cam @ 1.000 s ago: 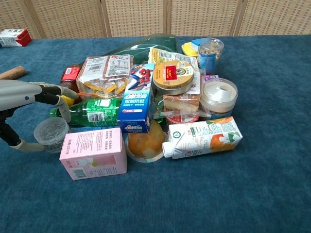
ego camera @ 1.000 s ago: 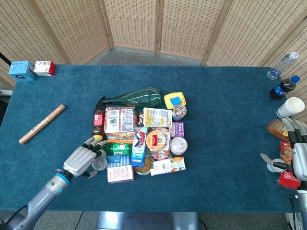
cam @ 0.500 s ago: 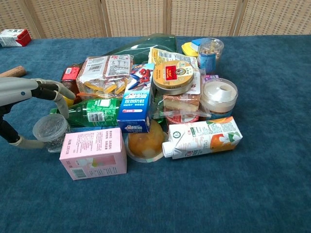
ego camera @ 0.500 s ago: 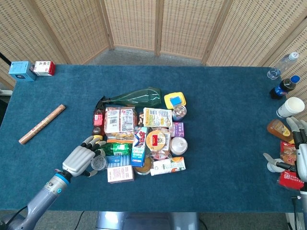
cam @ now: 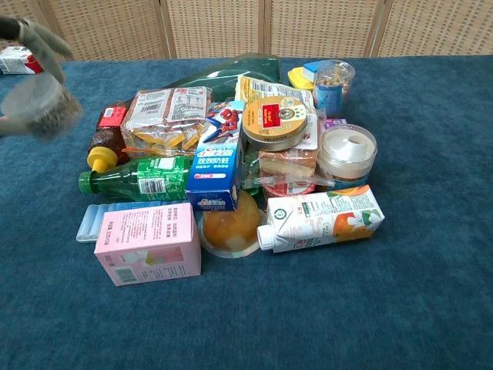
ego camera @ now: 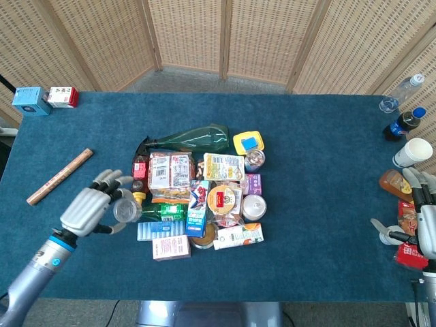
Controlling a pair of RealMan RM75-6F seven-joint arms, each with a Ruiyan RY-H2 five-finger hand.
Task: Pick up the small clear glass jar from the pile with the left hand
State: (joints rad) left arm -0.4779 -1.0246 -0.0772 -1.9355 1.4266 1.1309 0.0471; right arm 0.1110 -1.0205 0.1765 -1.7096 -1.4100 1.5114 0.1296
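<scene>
My left hand holds the small clear glass jar in the air, just left of the pile. In the chest view the jar shows blurred at the far left, with my left hand above and behind it, mostly cut off by the frame edge. The jar is clear of the green bottle and the pink box it stood beside. My right hand hangs at the right table edge, fingers apart and holding nothing.
The pile of packets, cartons and tins fills the table's middle. A wooden stick lies to the left, two small boxes at the far left corner. Bottles, a paper cup and snack packets crowd the right edge.
My left hand closed around the jar beside the pink box, then lifted it up and to the left, off the table. The right hand barely moved.
</scene>
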